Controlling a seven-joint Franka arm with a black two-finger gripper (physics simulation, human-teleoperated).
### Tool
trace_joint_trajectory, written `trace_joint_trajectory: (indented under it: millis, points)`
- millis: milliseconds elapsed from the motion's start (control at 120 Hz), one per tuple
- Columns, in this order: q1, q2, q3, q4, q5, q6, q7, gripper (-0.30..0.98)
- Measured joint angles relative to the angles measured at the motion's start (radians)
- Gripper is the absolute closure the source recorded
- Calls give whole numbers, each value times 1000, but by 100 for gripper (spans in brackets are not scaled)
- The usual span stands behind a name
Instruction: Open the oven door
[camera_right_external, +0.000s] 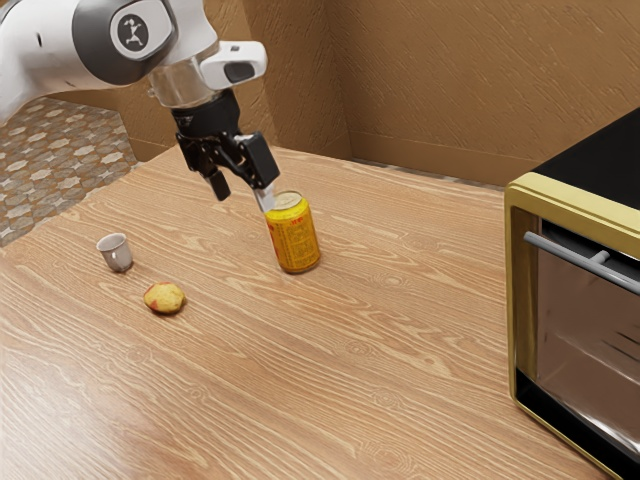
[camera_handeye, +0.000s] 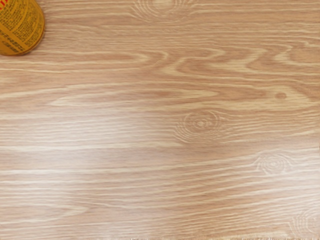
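My end effector (camera_right_external: 243, 199) is released, fingers apart. The oven door (camera_right_external: 585, 320) looks closed, at the exterior view's right. If I travel too low, I may topple the can (camera_right_external: 296, 238).

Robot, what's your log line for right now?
goal: open glass door of gold-framed black oven | black two-finger end effector: open, away from oven | door: shut

Oven (camera_right_external: 570, 200) cropped, exterior view's right

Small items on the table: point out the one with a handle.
The little grey cup, with a handle on its side; the yellow drink can and the yellow-and-red lump show none.
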Motion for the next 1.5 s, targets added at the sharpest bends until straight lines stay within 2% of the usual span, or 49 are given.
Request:
trace_joint_trajectory:
  millis: [100,150,183,208,225,292,325,375,467,567,733,892,1200,1500]
  points:
    - [0,-3,1,9,-2,-8,22,0]
    - [7,-93,-13,152,-18,-22,54,0]
    - [87,-227,-133,201,-64,-34,117,0]
    - [167,-287,-256,198,-73,-43,159,0]
    - [176,-314,-351,192,-76,-53,186,0]
    - [-10,-363,-698,139,-64,-75,283,0]
    - [-52,-374,-811,120,-53,-76,327,1]
    - [-73,-389,-898,102,-42,-78,389,1]
    - [-76,-360,-970,54,-25,-33,492,1]
    - [-82,-178,-1089,43,74,87,587,0]
    - [-76,3,-1112,82,236,250,713,0]
    - [-95,86,-1035,99,337,329,805,0]
    - [-86,90,-939,63,404,340,865,0]
    - [-85,95,-883,-34,382,354,866,0]
